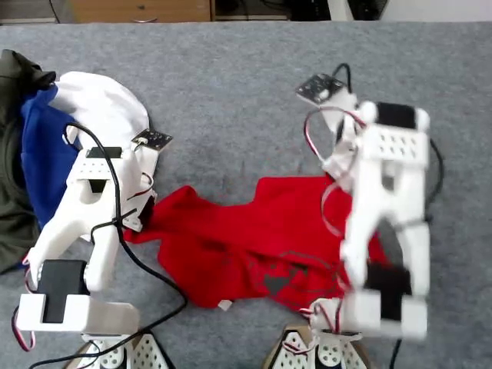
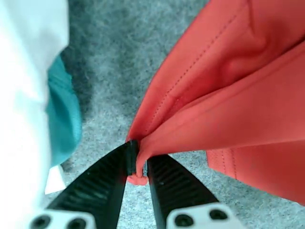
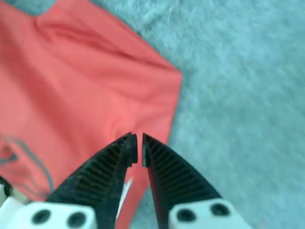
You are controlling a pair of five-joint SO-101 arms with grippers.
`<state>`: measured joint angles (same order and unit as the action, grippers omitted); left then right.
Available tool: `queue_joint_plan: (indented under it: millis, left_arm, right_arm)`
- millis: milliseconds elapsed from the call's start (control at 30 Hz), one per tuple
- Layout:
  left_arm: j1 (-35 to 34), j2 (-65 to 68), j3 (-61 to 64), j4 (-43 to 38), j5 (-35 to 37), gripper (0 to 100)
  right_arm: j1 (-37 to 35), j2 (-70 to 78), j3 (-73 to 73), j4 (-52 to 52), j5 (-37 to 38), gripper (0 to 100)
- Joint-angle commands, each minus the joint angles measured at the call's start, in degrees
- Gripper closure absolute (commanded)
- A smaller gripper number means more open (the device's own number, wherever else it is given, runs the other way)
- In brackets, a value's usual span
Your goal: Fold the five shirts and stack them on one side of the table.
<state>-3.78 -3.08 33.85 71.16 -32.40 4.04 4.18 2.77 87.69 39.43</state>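
A red shirt (image 1: 246, 231) lies crumpled across the middle of the grey table (image 1: 231, 92), printed side up. My left gripper (image 2: 138, 164) is shut on a corner of the red shirt's (image 2: 228, 95) edge, at its left end (image 1: 142, 215) in the high view. My right gripper (image 3: 139, 143) hovers over the red shirt (image 3: 71, 86) close to its right edge, jaws shut with no cloth seen between them. In the high view it sits at the shirt's upper right corner (image 1: 336, 178).
A pile of shirts lies at the table's left side: a white shirt (image 1: 104, 100), a blue shirt (image 1: 42, 154) and a dark green shirt (image 1: 11, 192). The white shirt (image 2: 24, 95) lies right beside my left gripper. Bare grey table stretches behind and to the right.
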Motion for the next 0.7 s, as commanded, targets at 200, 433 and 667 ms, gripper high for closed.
queue_joint_plan:
  millis: [200,433,667]
  left_arm:
    - [-0.8,-0.1,-2.0,0.5,0.4,98]
    - [-0.3,-0.1,-2.0,-3.2,0.5,98]
    - [-0.2,-0.1,-2.1,-4.1,2.3,98]
  right_arm:
    - [-4.4,23.3,-17.4,1.2,-0.4,94.7]
    - [-4.4,27.2,-19.9,1.5,0.7,81.3]
    - [-4.1,26.4,-21.8,1.6,1.9,80.7]
